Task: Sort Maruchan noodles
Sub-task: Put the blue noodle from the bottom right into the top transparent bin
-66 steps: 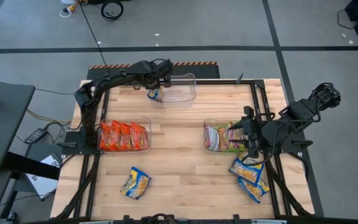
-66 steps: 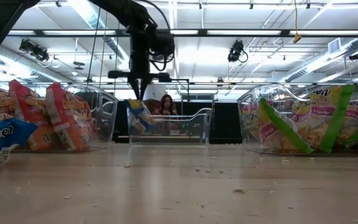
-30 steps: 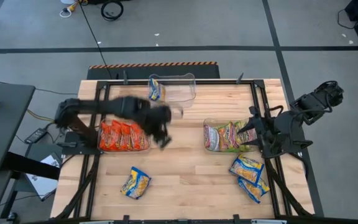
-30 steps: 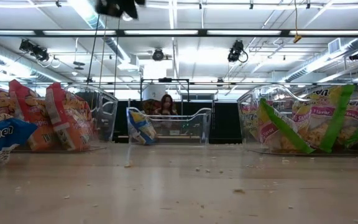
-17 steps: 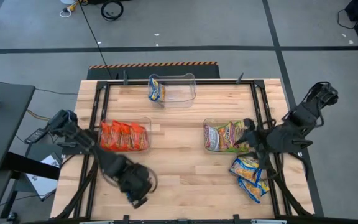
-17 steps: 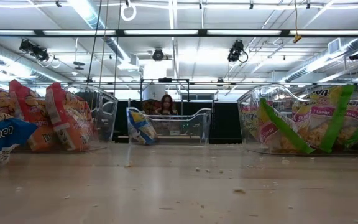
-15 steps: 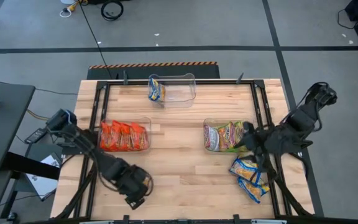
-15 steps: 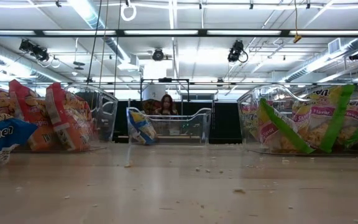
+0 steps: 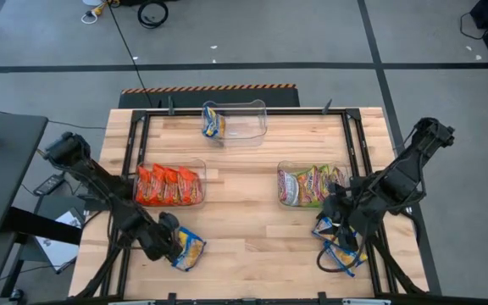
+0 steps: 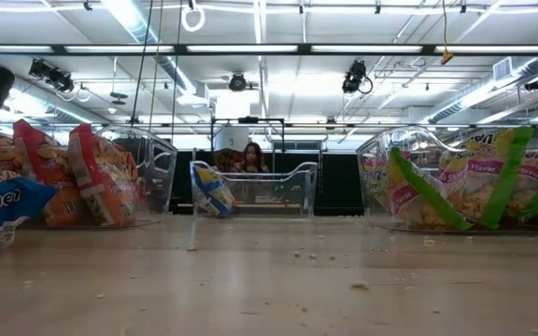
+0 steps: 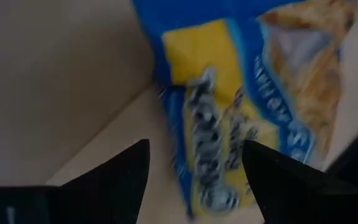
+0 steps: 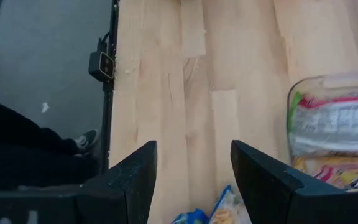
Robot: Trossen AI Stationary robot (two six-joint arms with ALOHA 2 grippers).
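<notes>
A blue-and-yellow noodle packet [image 9: 188,249] lies flat near the table's near left corner. My left gripper [image 9: 166,241] is open, just left of it and slanting down. In the left wrist view the packet [image 11: 241,93] fills the space past the gripper [image 11: 194,165]. My right gripper [image 9: 335,222] is open above two blue-and-yellow packets [image 9: 342,244] lying at the near right. Orange packets [image 9: 169,185] stand in the left bin. Green-and-pink packets [image 9: 310,185] fill the right bin. One blue-and-yellow packet [image 9: 213,123] leans in the far bin [image 9: 244,121]. My left gripper comes down on a slant from the table's left with open fingers [image 11: 129,171] over one end of the blue-and-yellow packet [image 11: 210,143]. That packet lies flat on the table. I cannot tell whether the fingers touch it.
Bare wood [image 9: 252,229] lies between the two near packet spots. The black frame rails [image 9: 131,152] run along the table's left and right sides. In the low view a person [image 10: 249,157] sits far behind the far bin.
My left gripper has swept from the far bin toward the near left corner and come down beside the lone blue-and-yellow packet. My right gripper has moved from beside the right bin toward the near edge, a little lower, over the two packets there.
</notes>
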